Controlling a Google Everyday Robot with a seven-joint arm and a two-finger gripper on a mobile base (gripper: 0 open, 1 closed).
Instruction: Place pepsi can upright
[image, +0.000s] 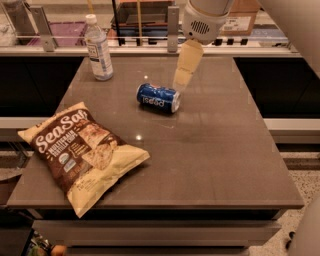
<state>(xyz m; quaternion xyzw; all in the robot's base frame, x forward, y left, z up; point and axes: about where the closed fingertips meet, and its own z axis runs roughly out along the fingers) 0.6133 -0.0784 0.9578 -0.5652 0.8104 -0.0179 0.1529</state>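
Note:
The pepsi can, blue with white lettering and silver ends, lies on its side on the brown table, a little behind the table's middle. My gripper hangs from the white wrist at the top and points down and left. Its cream-coloured fingertip sits just above and behind the can's right end, close to it but not holding it.
A clear plastic water bottle with a white cap stands at the table's back left. A brown and cream SeaSalt chip bag lies at the front left. A counter with racks runs behind the table.

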